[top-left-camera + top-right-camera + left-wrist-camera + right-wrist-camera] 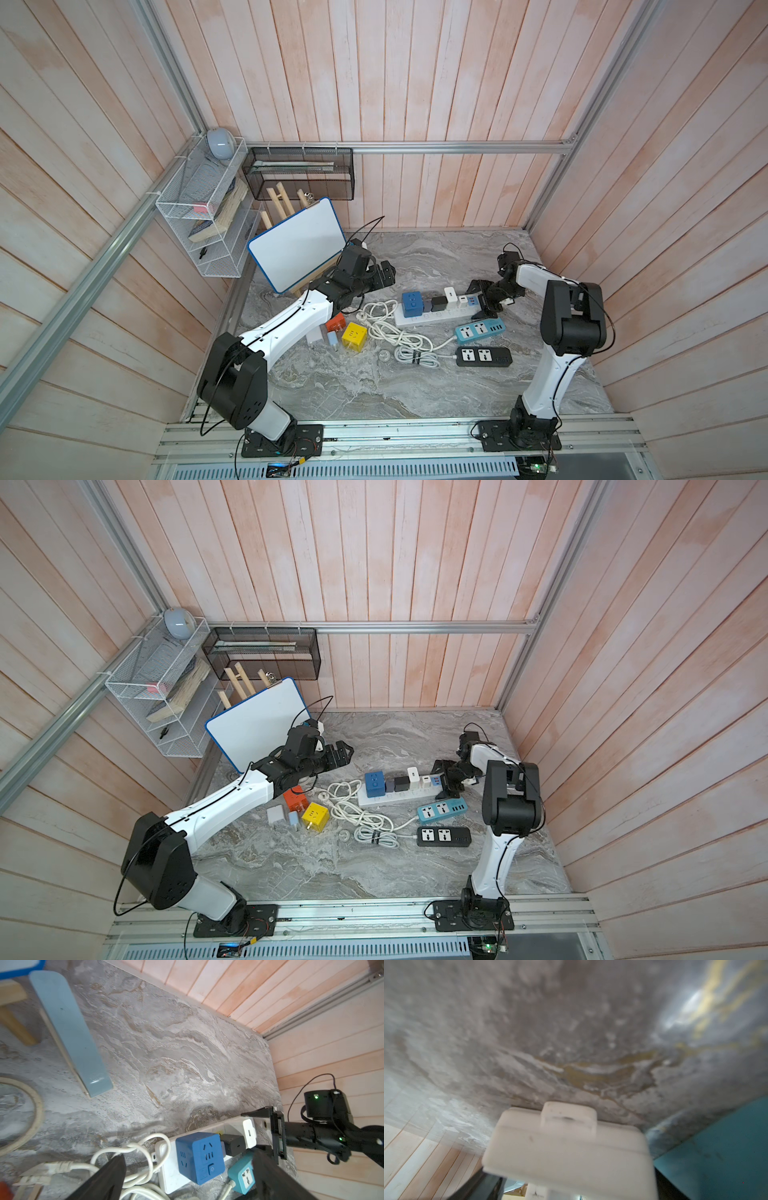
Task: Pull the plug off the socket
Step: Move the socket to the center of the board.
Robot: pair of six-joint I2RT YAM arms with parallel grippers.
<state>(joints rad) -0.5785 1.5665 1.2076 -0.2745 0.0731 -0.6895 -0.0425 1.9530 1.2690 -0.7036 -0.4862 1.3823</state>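
The right hand (481,301) sits on the near end of the long white power strip (424,319) and seems to pinch it, though its close view is blurry. I think it pins the strip so it cannot slide. The left hand (388,275) is wide open and empty, above the grey marble worktop (353,386), pointing at the blue cube plug (411,304). That plug is stuck in the strip, next to a small black plug (438,303) and white plugs (450,294). On the wall, a white wire basket (199,216) holds books, and a black mesh basket (299,172) holds something long and flat.
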